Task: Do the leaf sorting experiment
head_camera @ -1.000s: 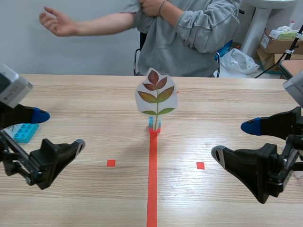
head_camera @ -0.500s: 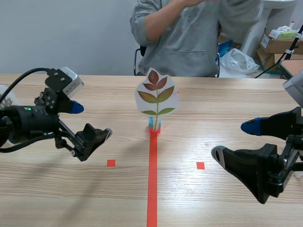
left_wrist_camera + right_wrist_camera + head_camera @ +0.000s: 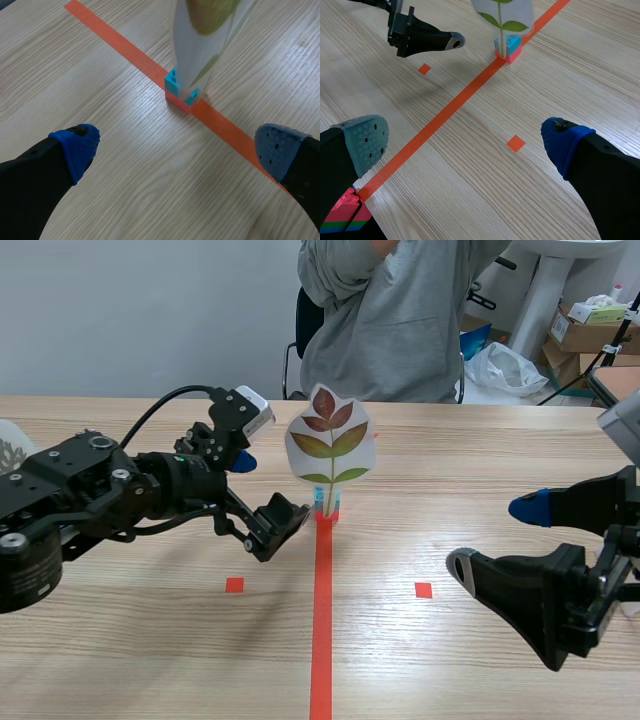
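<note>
A laminated leaf card (image 3: 330,445) stands upright in a small blue and red brick holder (image 3: 326,505) partway along the orange tape line. My left gripper (image 3: 268,492) is open just left of the holder, its fingers apart with nothing between them. In the left wrist view the holder (image 3: 181,92) and the card's lower part (image 3: 200,45) lie ahead of the open gripper (image 3: 180,150). My right gripper (image 3: 505,540) hangs open at the right, far from the card. The right wrist view shows the card (image 3: 504,12) and holder (image 3: 509,48) well ahead.
A person in a grey sweatshirt (image 3: 400,320) sits across the table behind the card. Stacked bricks (image 3: 347,215) lie under my right gripper's left finger. Boxes and a bag (image 3: 505,365) stand on the floor at the back right.
My left arm has reached right across the table toward the card holder, still open. The person has drawn their arms up. My right arm has kept still.
</note>
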Tool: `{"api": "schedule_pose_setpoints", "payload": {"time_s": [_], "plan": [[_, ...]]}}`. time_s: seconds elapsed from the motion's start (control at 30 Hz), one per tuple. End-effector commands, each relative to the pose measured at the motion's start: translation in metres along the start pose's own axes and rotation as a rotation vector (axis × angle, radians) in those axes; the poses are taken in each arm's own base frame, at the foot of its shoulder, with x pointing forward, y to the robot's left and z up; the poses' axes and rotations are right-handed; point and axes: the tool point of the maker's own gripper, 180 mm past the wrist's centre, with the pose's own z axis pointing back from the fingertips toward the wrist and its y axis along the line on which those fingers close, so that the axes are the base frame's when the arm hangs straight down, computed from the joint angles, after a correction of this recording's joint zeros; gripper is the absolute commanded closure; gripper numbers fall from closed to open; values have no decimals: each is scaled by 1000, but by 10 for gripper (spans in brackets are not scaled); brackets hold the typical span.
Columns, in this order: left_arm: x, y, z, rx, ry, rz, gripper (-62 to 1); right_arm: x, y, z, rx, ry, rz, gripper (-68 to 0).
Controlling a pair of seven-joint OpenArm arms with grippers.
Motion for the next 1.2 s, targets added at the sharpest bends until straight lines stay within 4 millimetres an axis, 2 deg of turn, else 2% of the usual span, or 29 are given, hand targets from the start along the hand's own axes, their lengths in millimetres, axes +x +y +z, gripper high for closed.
{"api": "schedule_pose_setpoints", "payload": {"time_s": [0.0,0.47,0.7,1.03,1.17], "plan": [[19,0,-4,0,-49,-14,-623,13,-3,2,2,-29,28,-634],[41,-26,-29,-44,-98,4,-619,13,-3,2,2,-29,28,-634],[48,-33,-33,-54,-114,13,-344,13,-3,2,2,-29,28,-634],[48,-33,-33,-55,-114,13,-46,13,-3,2,2,-29,28,-634],[48,-33,-33,-55,-114,13,-30,13,-3,2,2,-29,28,-634]]}}
